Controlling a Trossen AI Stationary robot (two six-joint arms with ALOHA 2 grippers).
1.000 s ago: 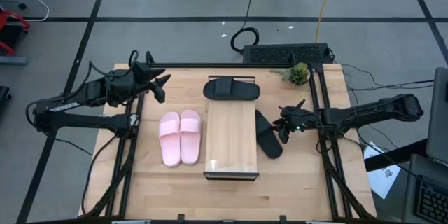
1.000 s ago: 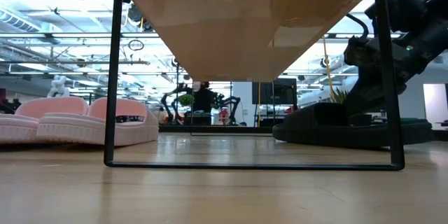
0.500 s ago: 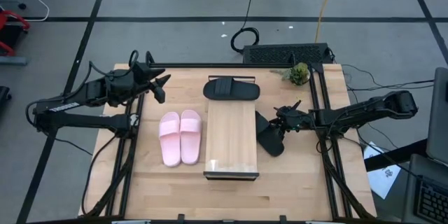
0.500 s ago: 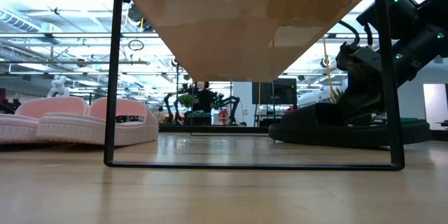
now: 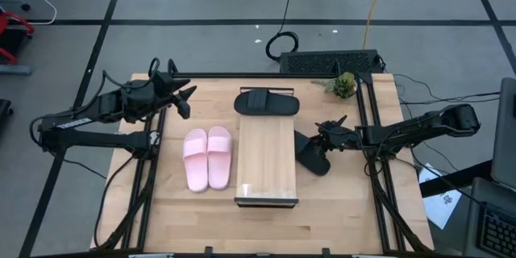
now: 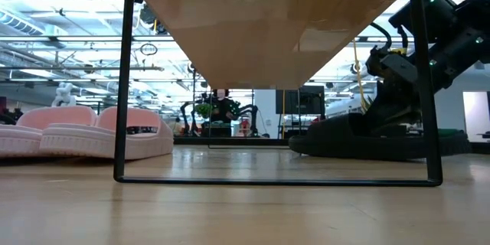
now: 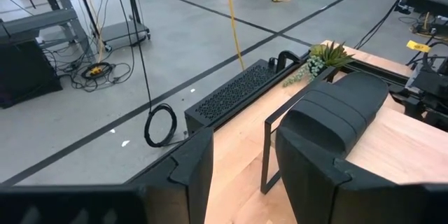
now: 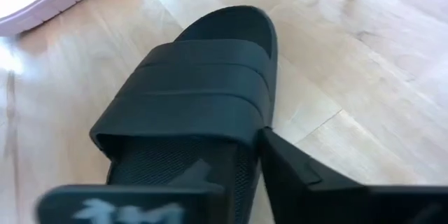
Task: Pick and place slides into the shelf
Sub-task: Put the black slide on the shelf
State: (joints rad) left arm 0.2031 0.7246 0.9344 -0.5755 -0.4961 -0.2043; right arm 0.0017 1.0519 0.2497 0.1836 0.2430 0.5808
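Observation:
Two pale pink slides (image 5: 208, 158) lie sole-down side by side, left of the shelf (image 5: 266, 160), a light-wood panel on a thin dark frame (image 6: 122, 84). One black slide (image 5: 266, 102) lies flat on the shelf's far end. A second black slide (image 5: 311, 154) lies right of the shelf, with my right gripper (image 5: 323, 143) shut on it. In the low view this slide (image 6: 360, 139) rests on the table behind the shelf's leg. My left gripper (image 5: 184, 101) hangs open over the table's far left part, touching nothing. My right gripper holds the second black slide by its side edge (image 8: 246, 155) just behind the ribbed strap (image 8: 189, 98). One finger (image 8: 297, 168) stands outside the sole and the other over the footbed. It comes slanting down from the table's right. The slide's sole is on the table.
A small green plant (image 5: 344, 85) stands at the far right corner, with a black keyboard-like box (image 5: 326, 62) beyond the far edge. Dark rails run along both sides of the table. Bare wood shows along the near edge in front of the shelf.
My right gripper has closed on the black slide. That slide has shifted a little toward the shelf and looks shorter from above than before. The left arm has kept still.

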